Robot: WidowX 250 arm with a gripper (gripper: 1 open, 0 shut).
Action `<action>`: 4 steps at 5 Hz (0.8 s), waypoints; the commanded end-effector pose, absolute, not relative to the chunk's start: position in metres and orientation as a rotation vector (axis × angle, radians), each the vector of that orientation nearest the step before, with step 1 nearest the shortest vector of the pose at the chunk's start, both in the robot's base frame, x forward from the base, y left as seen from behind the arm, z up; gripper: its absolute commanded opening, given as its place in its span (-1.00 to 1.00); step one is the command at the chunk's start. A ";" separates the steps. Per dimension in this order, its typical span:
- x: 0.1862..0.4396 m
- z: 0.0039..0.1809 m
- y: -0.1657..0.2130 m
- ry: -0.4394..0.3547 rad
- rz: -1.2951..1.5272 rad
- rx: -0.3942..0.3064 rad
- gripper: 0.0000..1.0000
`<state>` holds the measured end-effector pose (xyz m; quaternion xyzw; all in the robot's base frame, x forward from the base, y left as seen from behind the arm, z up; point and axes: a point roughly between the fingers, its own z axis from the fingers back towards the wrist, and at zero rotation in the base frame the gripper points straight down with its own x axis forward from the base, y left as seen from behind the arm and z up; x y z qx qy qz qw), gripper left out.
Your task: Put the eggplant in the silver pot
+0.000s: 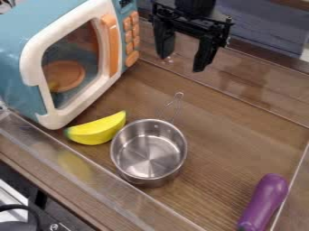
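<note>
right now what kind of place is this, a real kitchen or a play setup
Probably a toy kitchen set up on a wooden tabletop: a blue and white toy microwave, a yellow toy banana, a purple toy eggplant and a small silver pot.

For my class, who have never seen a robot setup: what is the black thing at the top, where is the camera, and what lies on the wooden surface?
The black thing is the gripper, the robot arm's two-fingered hand. It points down, fingers open, holding nothing. There is one picture, taken from above and in front of the wooden table. On the table lie a purple toy eggplant at the lower right, an empty silver pot in the middle, and a yellow banana-shaped toy beside the pot. A blue and white toy microwave stands at the upper left.
</note>
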<state>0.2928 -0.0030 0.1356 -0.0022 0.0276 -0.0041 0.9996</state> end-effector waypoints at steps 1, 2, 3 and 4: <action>0.281 0.103 -0.017 0.134 0.080 -0.031 1.00; 0.273 0.081 -0.051 0.149 0.132 -0.074 1.00; 0.265 0.065 -0.101 0.132 0.078 -0.100 1.00; 0.251 0.051 -0.143 0.103 0.029 -0.116 1.00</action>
